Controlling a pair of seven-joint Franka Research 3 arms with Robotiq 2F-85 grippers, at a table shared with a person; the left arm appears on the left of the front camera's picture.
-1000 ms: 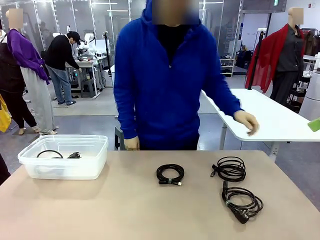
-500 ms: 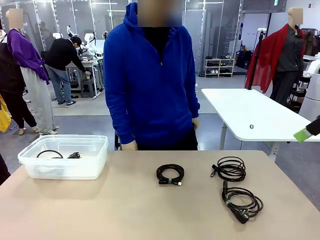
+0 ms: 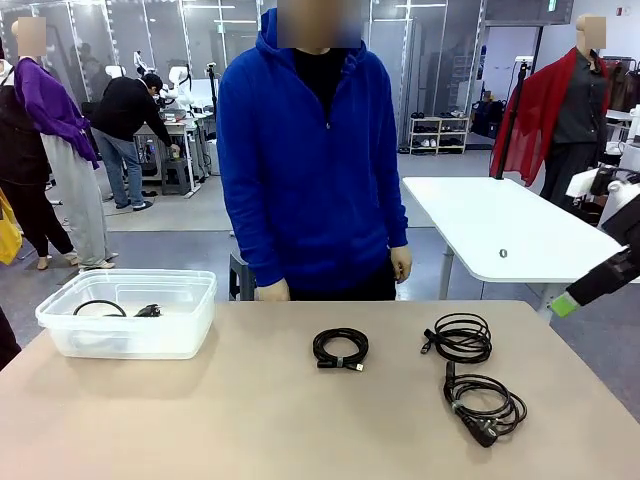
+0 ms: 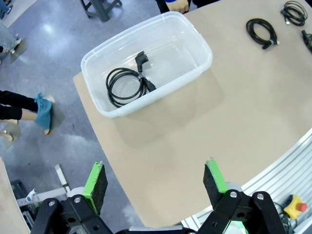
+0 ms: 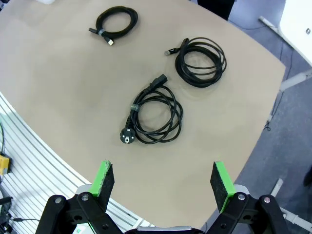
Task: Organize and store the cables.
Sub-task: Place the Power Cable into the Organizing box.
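Observation:
Three black coiled cables lie on the tan table: a tight coil in the middle, a thin one at the right, and a thicker one with a power plug nearer me. A fourth coil lies in the clear plastic bin at the left. My left gripper hangs open high above the table edge, short of the bin and its coil. My right gripper is open above the plug cable, with the thin coil and tight coil beyond. Its green pad shows at the right edge.
A person in a blue hoodie stands at the table's far side, hands down at the edge. A white table stands behind at the right. The tan table has bare room between the bin and the coils.
The person drew the outstretched hand back from the white table and now stands straight. My right gripper has come down and leftwards at the picture's right edge. The cables have not moved.

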